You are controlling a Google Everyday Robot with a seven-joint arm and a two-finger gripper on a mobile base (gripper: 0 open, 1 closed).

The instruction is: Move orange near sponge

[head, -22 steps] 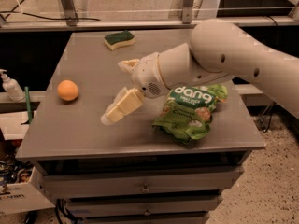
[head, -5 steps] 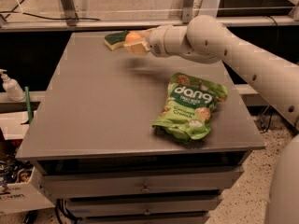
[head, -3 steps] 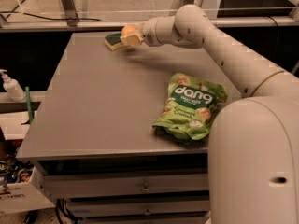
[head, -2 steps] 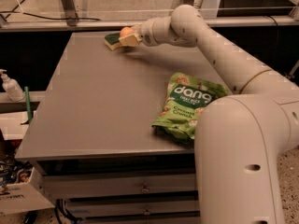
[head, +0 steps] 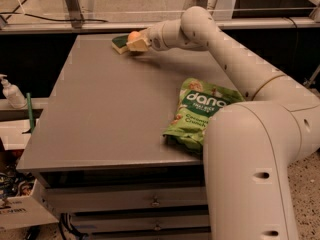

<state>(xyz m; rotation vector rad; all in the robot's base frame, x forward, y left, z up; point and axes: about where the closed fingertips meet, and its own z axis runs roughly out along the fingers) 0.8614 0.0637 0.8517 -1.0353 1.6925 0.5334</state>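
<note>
The sponge (head: 119,44), dark green on top with a yellow body, lies at the far left of the grey table (head: 100,114). My gripper (head: 135,40) is stretched out to the far edge, right beside the sponge on its right. It is shut on the orange (head: 133,36), which shows as a small round orange shape between the cream fingers (head: 138,45), just above the table. The orange is touching or nearly touching the sponge's right end.
A green "dang" snack bag (head: 197,115) lies on the right side of the table, partly behind my arm (head: 235,69). A soap bottle (head: 10,91) stands on a shelf to the left. A rail (head: 75,26) runs behind the table.
The orange was taken from the table's left side and carried in my gripper to the far edge beside the sponge. In the last second the gripper has barely moved.
</note>
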